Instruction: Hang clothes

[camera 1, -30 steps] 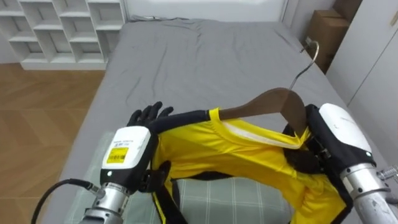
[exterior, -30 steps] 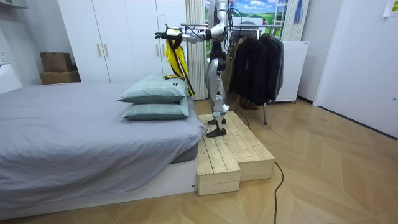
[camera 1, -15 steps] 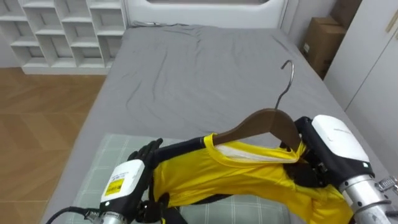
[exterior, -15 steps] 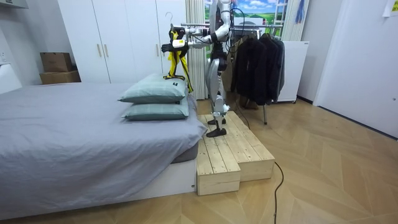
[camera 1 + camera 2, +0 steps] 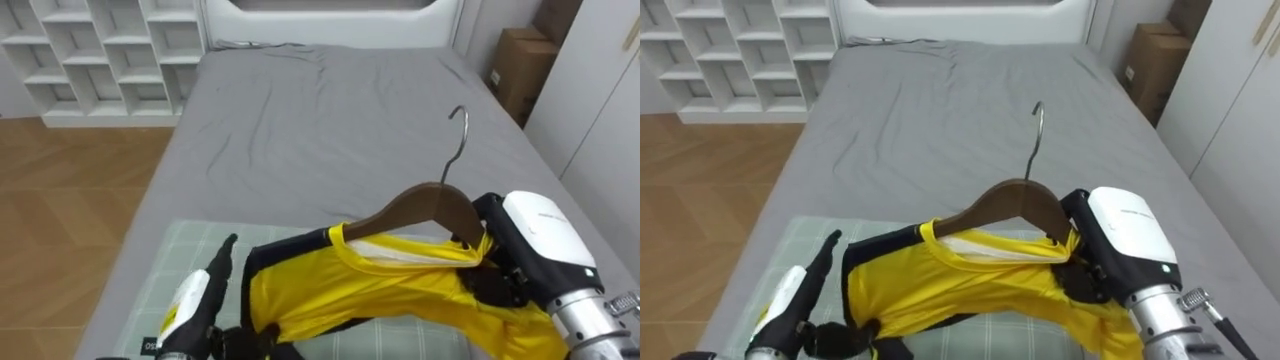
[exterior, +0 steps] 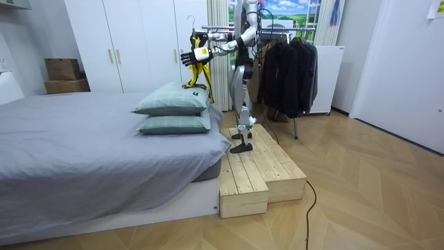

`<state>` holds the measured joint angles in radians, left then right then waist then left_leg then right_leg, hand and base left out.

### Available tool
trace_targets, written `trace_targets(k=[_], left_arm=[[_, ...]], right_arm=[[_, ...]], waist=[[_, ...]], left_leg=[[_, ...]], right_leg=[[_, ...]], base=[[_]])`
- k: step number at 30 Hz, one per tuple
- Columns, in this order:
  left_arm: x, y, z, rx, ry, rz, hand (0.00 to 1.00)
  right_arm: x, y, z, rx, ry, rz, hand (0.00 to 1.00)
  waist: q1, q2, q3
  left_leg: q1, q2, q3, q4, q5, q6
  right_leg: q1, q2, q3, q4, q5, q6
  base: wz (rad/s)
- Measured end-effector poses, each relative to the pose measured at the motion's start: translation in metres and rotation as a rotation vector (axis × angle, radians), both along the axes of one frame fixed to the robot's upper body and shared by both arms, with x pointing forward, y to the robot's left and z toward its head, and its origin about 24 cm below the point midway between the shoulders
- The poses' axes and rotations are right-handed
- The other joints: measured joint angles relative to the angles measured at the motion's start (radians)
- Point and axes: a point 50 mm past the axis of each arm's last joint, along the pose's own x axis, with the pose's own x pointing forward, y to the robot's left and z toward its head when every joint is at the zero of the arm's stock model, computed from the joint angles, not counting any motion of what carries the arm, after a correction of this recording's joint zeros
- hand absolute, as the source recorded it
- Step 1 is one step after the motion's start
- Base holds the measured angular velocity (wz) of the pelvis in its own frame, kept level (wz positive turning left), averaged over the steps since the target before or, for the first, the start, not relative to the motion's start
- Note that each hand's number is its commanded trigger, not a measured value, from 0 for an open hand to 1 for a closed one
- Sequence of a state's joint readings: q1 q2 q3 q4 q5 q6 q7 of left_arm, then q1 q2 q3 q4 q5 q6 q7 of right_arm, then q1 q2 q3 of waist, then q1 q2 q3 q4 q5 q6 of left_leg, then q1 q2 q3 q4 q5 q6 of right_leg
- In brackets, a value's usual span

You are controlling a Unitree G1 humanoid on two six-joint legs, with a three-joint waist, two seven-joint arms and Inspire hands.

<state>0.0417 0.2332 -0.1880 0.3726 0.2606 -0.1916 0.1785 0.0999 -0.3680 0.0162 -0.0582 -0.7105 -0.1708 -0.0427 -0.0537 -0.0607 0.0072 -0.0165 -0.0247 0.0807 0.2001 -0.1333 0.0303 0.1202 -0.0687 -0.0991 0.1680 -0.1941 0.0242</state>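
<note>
At 7 o'clock the left hand [image 5: 190,305] shows edge-on, its fingers straight and pointing to 12, just beside the left hem of the shirt [image 5: 350,285]. The yellow shirt sits on the hanger [image 5: 420,205], held up over the pillow [image 5: 170,260], hook toward 12. At 4 o'clock the right hand [image 5: 535,235] is clamped round the hanger's right arm through the cloth. To do this well, hold the hook upright, steady the loose hem, then turn toward the coats [image 6: 284,69].
</note>
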Motion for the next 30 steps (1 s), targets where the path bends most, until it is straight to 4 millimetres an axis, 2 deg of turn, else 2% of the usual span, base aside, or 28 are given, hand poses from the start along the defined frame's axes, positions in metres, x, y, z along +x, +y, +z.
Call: trace_targets(k=[5, 8, 11, 14, 22, 25, 29, 30], left_arm=[[0.005, -0.003, 0.015, -0.234, 0.000, -0.013, 0.00], [0.008, -0.009, 0.030, -0.414, -0.014, -0.078, 0.00], [0.010, -0.014, 0.049, -0.471, -0.065, -0.166, 0.00], [0.011, -0.020, 0.064, -0.504, -0.102, -0.247, 0.00], [0.007, -0.025, 0.076, -0.501, -0.110, -0.367, 0.00], [0.004, -0.023, 0.075, -0.484, -0.079, -0.409, 0.00], [-0.003, -0.020, 0.068, -0.483, -0.023, -0.431, 0.00], [-0.004, -0.020, 0.066, -0.484, -0.012, -0.432, 0.00]], right_arm=[[0.001, -0.002, -0.001, 0.005, 0.009, -0.025, 1.00], [0.001, -0.003, -0.002, 0.004, 0.015, -0.038, 1.00], [0.001, -0.003, -0.001, -0.004, 0.003, -0.043, 1.00], [0.001, -0.004, -0.001, -0.002, -0.023, -0.058, 1.00], [0.000, -0.005, -0.001, 0.002, -0.033, -0.070, 1.00], [0.001, -0.007, -0.001, 0.006, -0.031, -0.078, 1.00], [0.001, -0.008, -0.001, 0.043, -0.022, -0.094, 1.00], [0.001, -0.009, -0.002, 0.043, -0.020, -0.096, 1.00]], waist=[[0.007, 0.001, -0.0008], [0.008, 0.001, -0.0011], [0.008, 0.004, -0.0021], [0.007, 0.010, -0.0053], [0.005, 0.017, -0.0048], [0.007, 0.024, -0.0037], [0.005, 0.041, 0.0049], [0.005, 0.043, 0.0043]], left_leg=[[-0.004, 0.000, -0.003, 0.002, 0.000, 0.000], [-0.008, 0.000, -0.002, 0.000, 0.000, 0.000], [-0.009, 0.000, -0.002, 0.001, 0.000, 0.000], [-0.008, 0.000, -0.002, 0.001, 0.000, 0.000], [-0.009, 0.002, -0.002, 0.001, 0.000, -0.001], [-0.008, 0.002, -0.003, 0.002, 0.000, -0.001], [-0.010, 0.002, -0.003, 0.003, 0.000, -0.001], [-0.012, 0.002, -0.003, 0.003, 0.000, -0.001]], right_leg=[[0.000, -0.001, -0.008, 0.000, 0.000, 0.000], [-0.004, -0.002, -0.011, 0.000, 0.000, 0.000], [-0.005, -0.002, -0.017, 0.000, 0.000, 0.000], [-0.004, -0.002, -0.019, 0.000, 0.000, 0.000], [-0.003, -0.002, -0.029, 0.000, 0.000, 0.000], [0.000, -0.003, -0.036, 0.000, 0.000, 0.000], [-0.003, -0.003, -0.037, 0.000, 0.000, 0.000], [-0.004, -0.003, -0.037, 0.000, 0.000, 0.000]], base=[[0.02], [0.01], [0.00], [0.00], [0.00], [0.00], [0.00], [0.00]])
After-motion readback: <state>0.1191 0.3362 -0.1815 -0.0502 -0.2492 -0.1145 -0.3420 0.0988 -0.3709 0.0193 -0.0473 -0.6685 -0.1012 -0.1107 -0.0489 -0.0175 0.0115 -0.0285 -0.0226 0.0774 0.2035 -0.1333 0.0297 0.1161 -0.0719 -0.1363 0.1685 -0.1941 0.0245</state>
